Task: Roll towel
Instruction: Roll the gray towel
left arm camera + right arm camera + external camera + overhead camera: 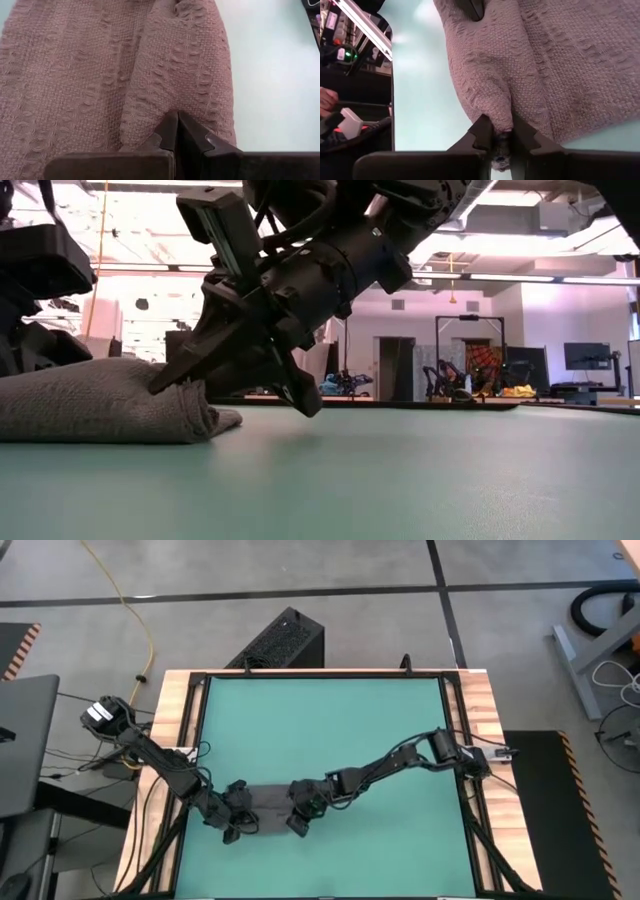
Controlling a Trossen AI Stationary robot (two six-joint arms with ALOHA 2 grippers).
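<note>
Left end effector (177, 131) fingers pressed together against towel (100, 75).

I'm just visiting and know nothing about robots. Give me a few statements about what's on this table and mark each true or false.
1. The towel lies bunched between the two grippers. True.
2. The right gripper pinches a fold of towel. True.
3. The left gripper stands wide open. False: it is shut, at the towel.
4. The towel lies in the middle of the mat. False: it lies near the mat's front edge.
5. Two cloths are on the table. False: only one.
</note>
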